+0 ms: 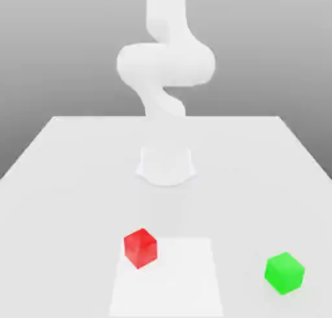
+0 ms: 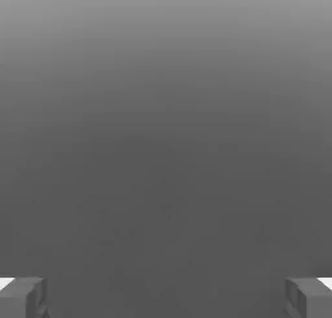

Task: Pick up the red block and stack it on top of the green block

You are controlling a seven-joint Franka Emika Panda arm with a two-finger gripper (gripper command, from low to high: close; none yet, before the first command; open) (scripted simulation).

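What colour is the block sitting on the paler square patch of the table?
Red; it shows best in the exterior view.

**Smooth, matt surfaces throughout**

The red cube-shaped block point(image 1: 141, 247) and green cube-shaped block point(image 1: 284, 272) look smooth, evenly coloured, plastic-like. The white flat table point(image 1: 259, 174) is matt and featureless. The white rounded robot arm point(image 1: 166, 64) has a smooth, softly shaded shell.

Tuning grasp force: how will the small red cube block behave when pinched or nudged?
The small red cube block looks rigid with flat faces, so it probably slides rather than rolls. It sits flat on the white table, so tipping seems unlikely. Its smooth, plain faces may be slippery.
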